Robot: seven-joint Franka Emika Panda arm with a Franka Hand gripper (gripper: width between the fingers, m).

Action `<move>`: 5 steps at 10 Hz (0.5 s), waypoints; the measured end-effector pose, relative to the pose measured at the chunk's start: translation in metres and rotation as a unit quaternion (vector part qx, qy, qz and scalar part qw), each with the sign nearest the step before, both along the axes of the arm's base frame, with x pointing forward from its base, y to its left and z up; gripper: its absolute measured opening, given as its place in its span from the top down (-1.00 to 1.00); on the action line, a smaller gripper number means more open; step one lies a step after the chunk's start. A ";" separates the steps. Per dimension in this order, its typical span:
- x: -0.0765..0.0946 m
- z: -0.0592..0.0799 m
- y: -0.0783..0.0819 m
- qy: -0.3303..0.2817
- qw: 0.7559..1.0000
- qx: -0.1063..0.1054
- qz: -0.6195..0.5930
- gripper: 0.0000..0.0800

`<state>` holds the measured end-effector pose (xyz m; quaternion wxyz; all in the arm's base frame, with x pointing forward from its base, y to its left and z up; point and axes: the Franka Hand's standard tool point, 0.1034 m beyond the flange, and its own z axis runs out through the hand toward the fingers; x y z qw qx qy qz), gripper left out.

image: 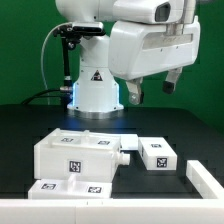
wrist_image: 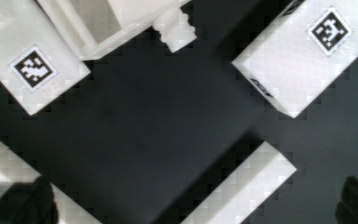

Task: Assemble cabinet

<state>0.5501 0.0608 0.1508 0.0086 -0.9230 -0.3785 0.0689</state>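
Note:
The cabinet's white compartmented box [image: 80, 155] lies on the black table, with a tag on its top. A small white tagged block [image: 158, 153] lies just to the exterior view's right of it. A flat white panel [image: 205, 178] lies further right, at the front. My gripper [image: 153, 87] hangs high above these parts, open and empty. In the wrist view the gripper [wrist_image: 186, 205] shows two dark fingertips [wrist_image: 16, 205] wide apart. Far below lie a tagged white part [wrist_image: 34, 68], another tagged part [wrist_image: 318, 40] and a plain white panel edge [wrist_image: 256, 185].
The white robot base [image: 95, 85] with a triangle mark stands behind the parts. A flat white piece with two tags [image: 65, 187] lies in front of the box at the table's near edge. A green wall is behind.

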 end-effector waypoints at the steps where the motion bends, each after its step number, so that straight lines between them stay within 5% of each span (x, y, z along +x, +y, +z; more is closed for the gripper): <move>1: 0.000 0.000 0.000 0.000 1.000 0.000 0.000 -1.00; 5: 0.000 0.000 -0.001 -0.001 1.000 0.000 -0.001 -1.00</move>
